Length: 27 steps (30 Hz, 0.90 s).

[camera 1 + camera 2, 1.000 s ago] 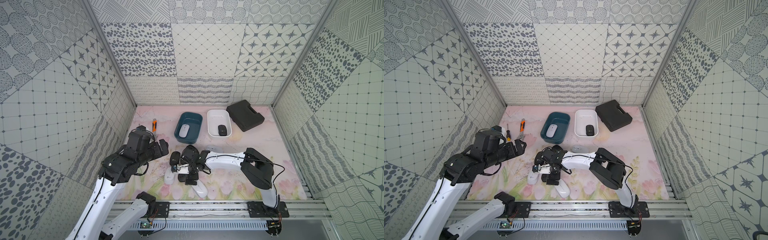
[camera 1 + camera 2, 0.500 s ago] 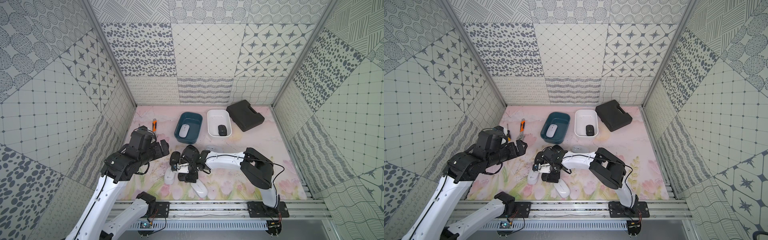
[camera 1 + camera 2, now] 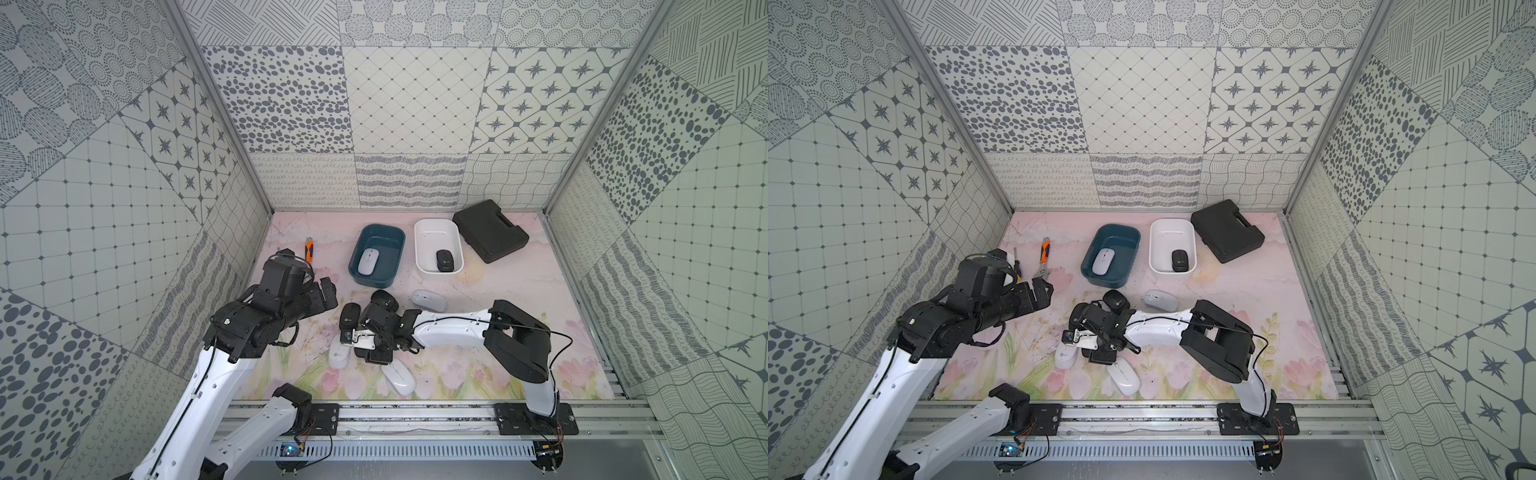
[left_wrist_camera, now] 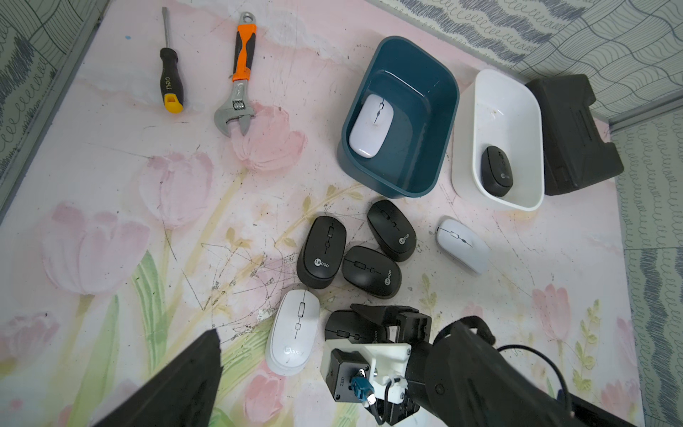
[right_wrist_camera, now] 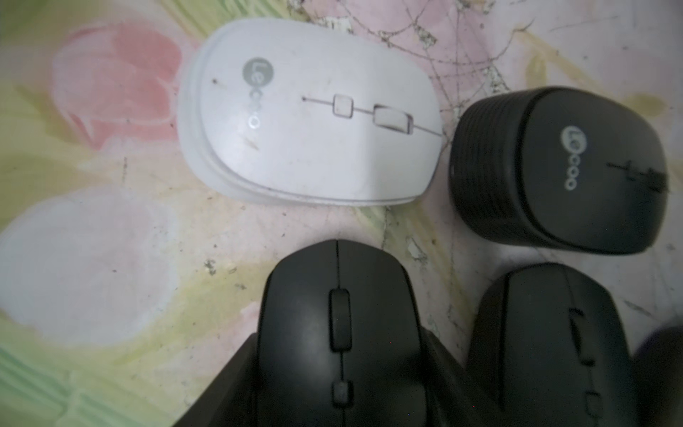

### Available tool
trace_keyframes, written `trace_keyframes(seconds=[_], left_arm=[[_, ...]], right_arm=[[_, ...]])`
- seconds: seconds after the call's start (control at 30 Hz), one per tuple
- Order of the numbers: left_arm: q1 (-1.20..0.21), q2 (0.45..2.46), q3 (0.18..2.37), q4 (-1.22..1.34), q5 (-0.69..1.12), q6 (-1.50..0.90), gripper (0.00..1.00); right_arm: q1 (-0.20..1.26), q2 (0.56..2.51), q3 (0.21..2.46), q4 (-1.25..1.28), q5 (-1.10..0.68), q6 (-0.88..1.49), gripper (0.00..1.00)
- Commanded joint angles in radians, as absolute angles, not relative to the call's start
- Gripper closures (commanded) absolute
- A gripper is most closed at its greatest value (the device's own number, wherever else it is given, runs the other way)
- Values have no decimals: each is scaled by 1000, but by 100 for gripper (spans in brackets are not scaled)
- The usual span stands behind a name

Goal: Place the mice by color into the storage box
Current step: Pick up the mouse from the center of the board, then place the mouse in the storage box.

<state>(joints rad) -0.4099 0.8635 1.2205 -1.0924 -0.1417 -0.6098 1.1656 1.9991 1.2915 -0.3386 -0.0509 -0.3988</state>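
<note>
Right wrist: right end effector (image 5: 342, 380) clamped on black mouse (image 5: 334, 295).

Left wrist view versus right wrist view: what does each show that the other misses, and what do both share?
Only the left wrist view: screwdriver, wrench, blue bin, white bin, black case. Only the right wrist view: the ribbed rear edge of one loose black mouse. Both: the white Lecoo mouse and the held black mouse, the right gripper shut on it.
</note>
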Motion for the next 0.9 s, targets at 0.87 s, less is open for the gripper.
trace_keyframes(seconds=[0.87], left_arm=[[-405, 872, 1237, -1104, -217, -611, 1]], right_arm=[[1009, 1697, 1427, -368, 65, 126, 39]])
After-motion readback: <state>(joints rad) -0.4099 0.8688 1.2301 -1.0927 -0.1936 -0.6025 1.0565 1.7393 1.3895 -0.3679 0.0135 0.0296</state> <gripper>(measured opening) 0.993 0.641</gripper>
